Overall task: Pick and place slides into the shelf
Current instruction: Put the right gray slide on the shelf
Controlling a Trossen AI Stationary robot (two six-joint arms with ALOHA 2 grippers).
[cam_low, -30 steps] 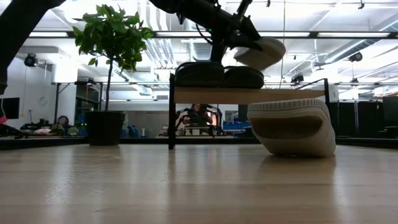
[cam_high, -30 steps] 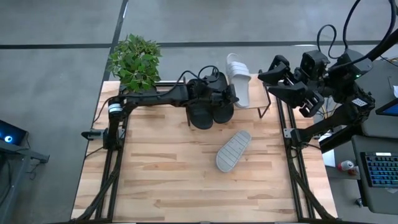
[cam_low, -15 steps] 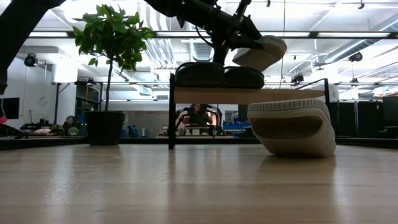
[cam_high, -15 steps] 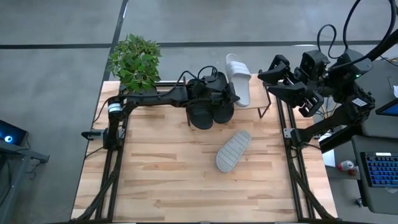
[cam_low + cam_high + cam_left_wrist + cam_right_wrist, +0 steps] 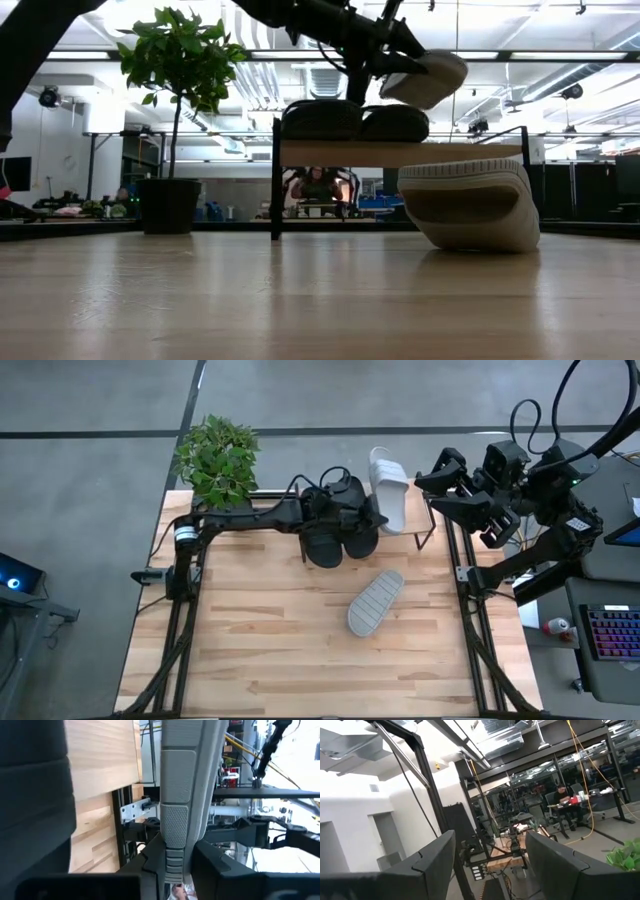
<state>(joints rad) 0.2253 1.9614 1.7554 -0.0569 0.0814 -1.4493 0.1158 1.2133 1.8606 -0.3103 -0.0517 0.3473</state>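
Note:
Two black slides [image 5: 340, 540] [image 5: 350, 122] lie side by side on the shelf [image 5: 400, 153] at the table's far edge. My left gripper [image 5: 372, 510] [image 5: 175, 865] reaches in from the left and is shut on a pale slide [image 5: 388, 490] [image 5: 425, 78], which hangs tilted above the shelf's right part. Another pale slide [image 5: 376, 601] [image 5: 470, 205] lies sole up on the table, in front of the shelf. My right gripper [image 5: 455, 485] [image 5: 490, 865] waits open, raised beyond the table's right edge. My left gripper pinches the pale slide's sole by its long left edge [image 5: 174, 837] between the two fingers. The fingers come nearly level from the table's left and lie across the slide. The slide is lifted clear, tilted, above the right black slide.
A potted plant [image 5: 215, 460] [image 5: 175, 60] stands at the table's far left corner, left of the shelf. The shelf's black frame legs [image 5: 430, 525] stand at its right end. A broad stretch of bare wood [image 5: 260, 640] makes up the near half of the table.
My left gripper has tipped a little at the wrist while staying in place. The pale slide has turned with it: its far end has swung slightly toward the table's right, and the slide sits a bit higher over the shelf.

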